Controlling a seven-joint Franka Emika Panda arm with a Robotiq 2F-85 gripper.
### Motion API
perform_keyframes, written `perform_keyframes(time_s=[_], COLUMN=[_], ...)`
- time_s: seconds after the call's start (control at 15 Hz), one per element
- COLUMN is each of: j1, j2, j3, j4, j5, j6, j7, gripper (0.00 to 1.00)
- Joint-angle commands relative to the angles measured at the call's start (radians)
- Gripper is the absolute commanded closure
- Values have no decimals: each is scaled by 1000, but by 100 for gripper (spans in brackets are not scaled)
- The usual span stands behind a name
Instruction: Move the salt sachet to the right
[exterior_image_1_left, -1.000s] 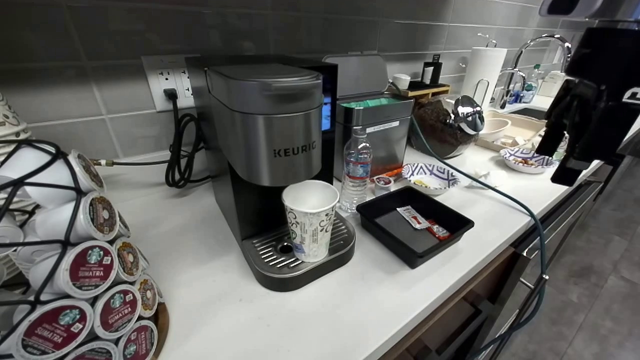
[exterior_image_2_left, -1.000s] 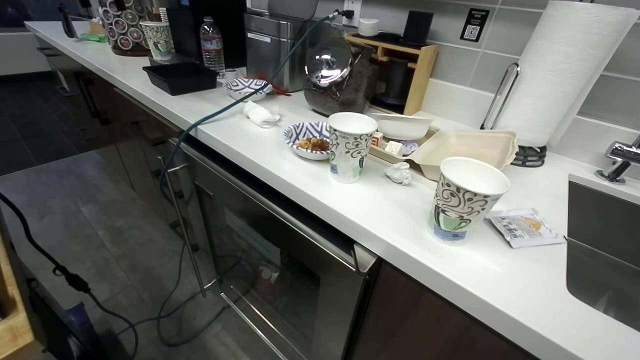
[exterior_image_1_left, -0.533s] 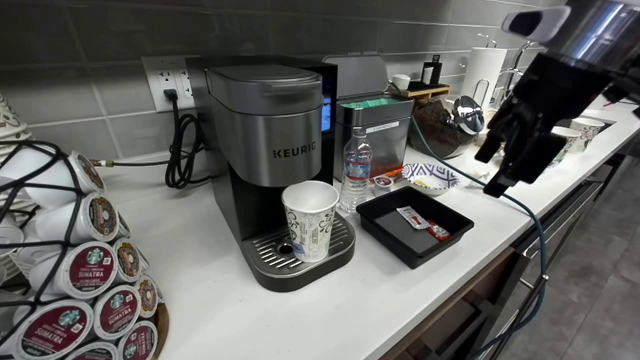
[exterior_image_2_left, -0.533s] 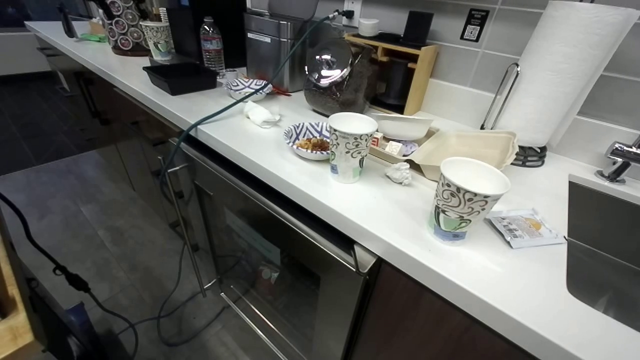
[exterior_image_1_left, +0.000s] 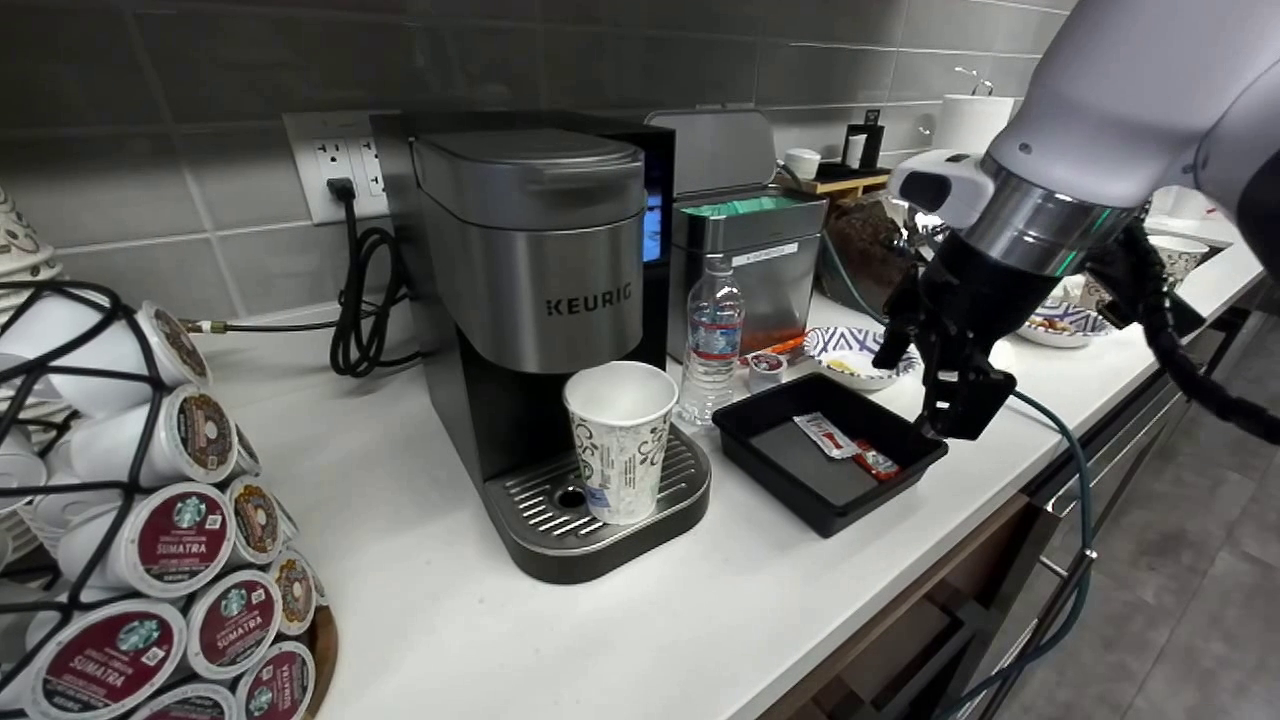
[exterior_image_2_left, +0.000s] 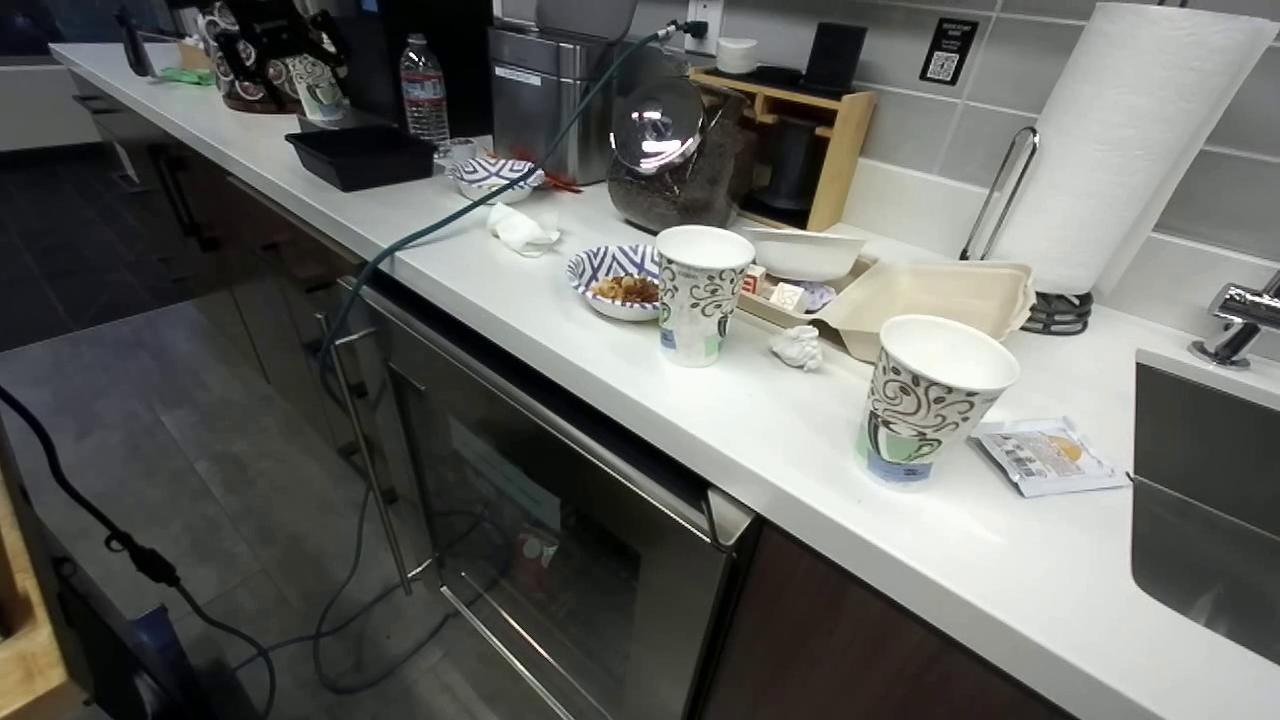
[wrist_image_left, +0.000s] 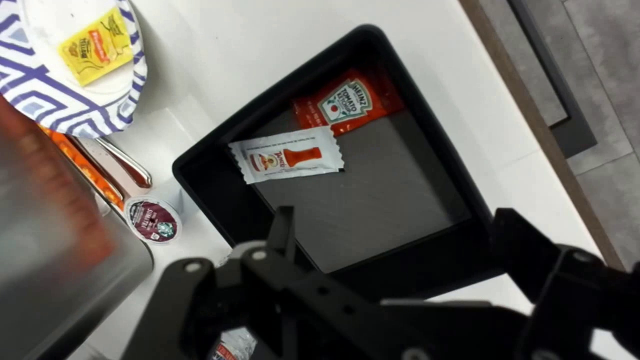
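You've brought the gripper (exterior_image_1_left: 907, 397) leftward to the tray (exterior_image_1_left: 803, 468), right of centre in an exterior view, jaws spread, nothing held; pickup probably next. No legible salt label; likely target is the white packet (wrist_image_left: 287, 155), left of centre in wrist view, in the tray, seemingly touching the ketchup packet (wrist_image_left: 345, 102). Rightward move looks undone.

White counter (exterior_image_1_left: 600, 650) | black tray (exterior_image_1_left: 805, 470) | coffee maker (exterior_image_1_left: 545, 270) | bottle (exterior_image_1_left: 713, 340) | 2 patterned bowls (exterior_image_2_left: 600, 268)
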Motion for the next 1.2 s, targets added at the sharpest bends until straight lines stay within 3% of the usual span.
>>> perform_keyframes(time_s=[0.0, 0.47, 0.67, 1.13], j1=[5, 5, 4, 24], j2=[86, 208, 188, 272], j3=[-1, -5, -7, -70], j4=[74, 159, 138, 235], j5=[-39, 24, 8, -143], j6=[-54, -69, -51, -63], j7=[-10, 46, 30, 88], gripper=[0, 0, 0, 0])
